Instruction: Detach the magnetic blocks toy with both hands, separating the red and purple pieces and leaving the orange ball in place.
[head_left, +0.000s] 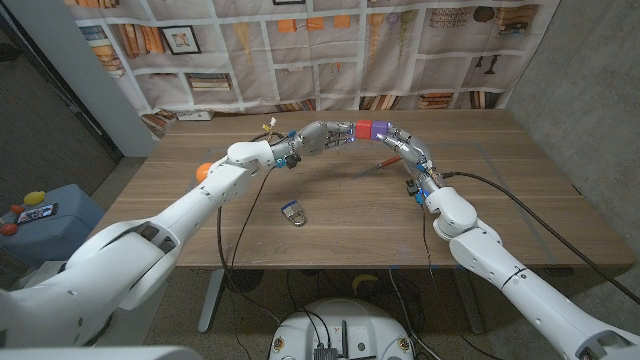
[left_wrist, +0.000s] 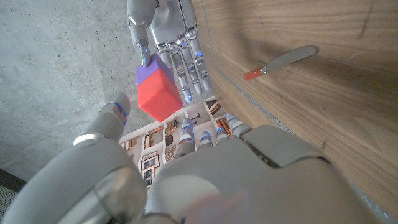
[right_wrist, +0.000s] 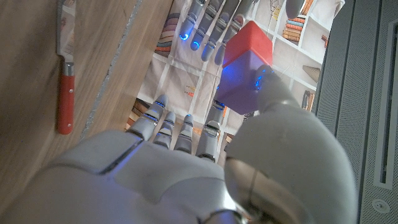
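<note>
Both hands meet above counter (head_left: 480, 170) at 12 o'clock: left hand (head_left: 322, 136) open at red block (head_left: 347, 130), right hand (head_left: 398, 143) grips purple block (head_left: 370, 128), blocks joined. Orange ball (head_left: 202, 171) at 9 o'clock.

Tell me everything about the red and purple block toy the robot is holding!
The magnetic blocks toy is two smooth, plastic-looking cubes stuck face to face: a red block and a purple block. They are still joined. The pair is held up above the wooden table, near its far edge, between both hands. The right robot hand has a fingertip on the purple block, and the left robot hand is on the red side.
</note>
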